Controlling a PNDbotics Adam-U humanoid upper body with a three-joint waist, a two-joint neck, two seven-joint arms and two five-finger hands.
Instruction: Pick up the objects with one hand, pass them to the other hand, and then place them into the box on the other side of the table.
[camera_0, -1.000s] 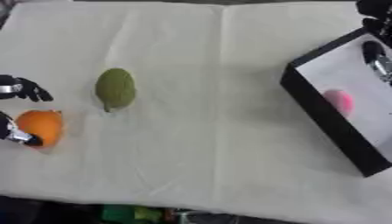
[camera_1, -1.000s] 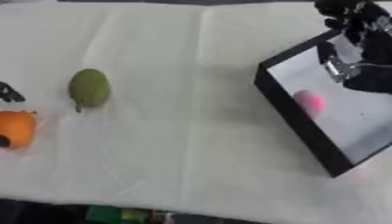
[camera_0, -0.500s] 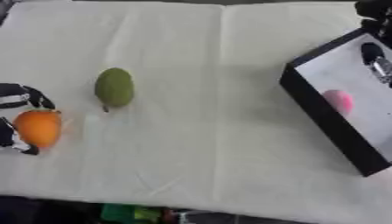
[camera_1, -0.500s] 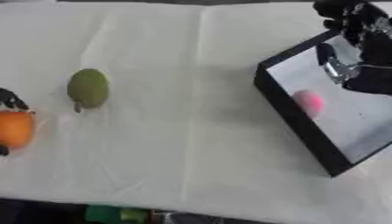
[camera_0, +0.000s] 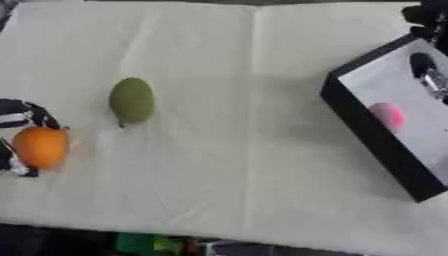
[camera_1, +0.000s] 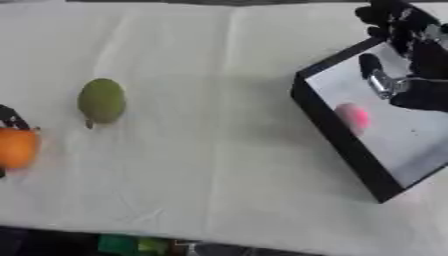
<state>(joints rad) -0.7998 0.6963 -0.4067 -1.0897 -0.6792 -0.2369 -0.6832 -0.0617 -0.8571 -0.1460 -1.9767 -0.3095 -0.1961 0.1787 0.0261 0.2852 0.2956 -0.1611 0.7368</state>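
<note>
Left hand (camera_0: 17, 131) at the left edge of the desk (camera_0: 236, 165), fingers curled round the orange fruit (camera_0: 40, 147); dark fingertips showing above and below it. Fruit low, at or just off the cloth; cannot tell which.

Right hand (camera_1: 420, 65) far across, over the black-walled box (camera_1: 337, 132) at the right edge. Fingers dark against the pale floor of the box; cannot tell whether apart or together. Nothing seen in them. Pink thing (camera_1: 353, 116) lying inside the box near its left wall.

Green fruit (camera_0: 132, 100) loose on the cloth, just right of and above the left hand, long axis roughly up-down in view, stem end toward the near edge. Much nearer the left hand than the right.

Key relation: orange fruit and box at opposite ends of the desk, right hand well apart from the left. Likely next: left hand lifting the orange fruit, right hand staying over the box.
</note>
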